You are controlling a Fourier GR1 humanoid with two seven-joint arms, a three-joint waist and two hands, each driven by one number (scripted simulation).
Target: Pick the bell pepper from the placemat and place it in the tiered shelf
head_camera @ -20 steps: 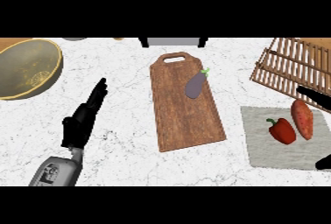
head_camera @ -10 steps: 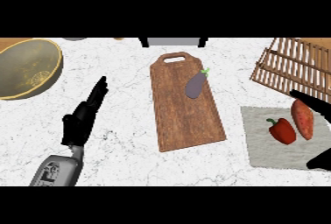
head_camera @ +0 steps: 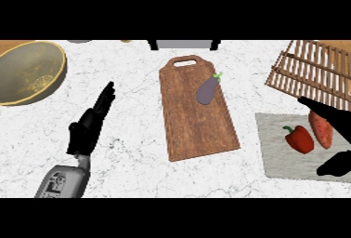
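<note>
A red bell pepper (head_camera: 299,138) lies on a grey placemat (head_camera: 282,158) at the right, beside an orange sweet potato (head_camera: 320,128). The wooden slatted tiered shelf (head_camera: 313,71) stands at the upper right. My right hand (head_camera: 334,117) comes in from the right edge over the placemat, fingers spread above the sweet potato and thumb (head_camera: 334,164) low, open and holding nothing. The pepper lies in the gap between them, untouched. My left hand (head_camera: 90,122) rests open on the counter at the left, fingers straight.
A long wooden cutting board (head_camera: 195,111) lies in the middle with a purple eggplant (head_camera: 208,89) on its upper part. A brass bowl (head_camera: 29,72) stands at the upper left. A dark-framed object (head_camera: 184,44) sits at the back edge.
My right hand has moved further left over the placemat, its fingers now reaching over the sweet potato. The left hand and the pepper have stayed put.
</note>
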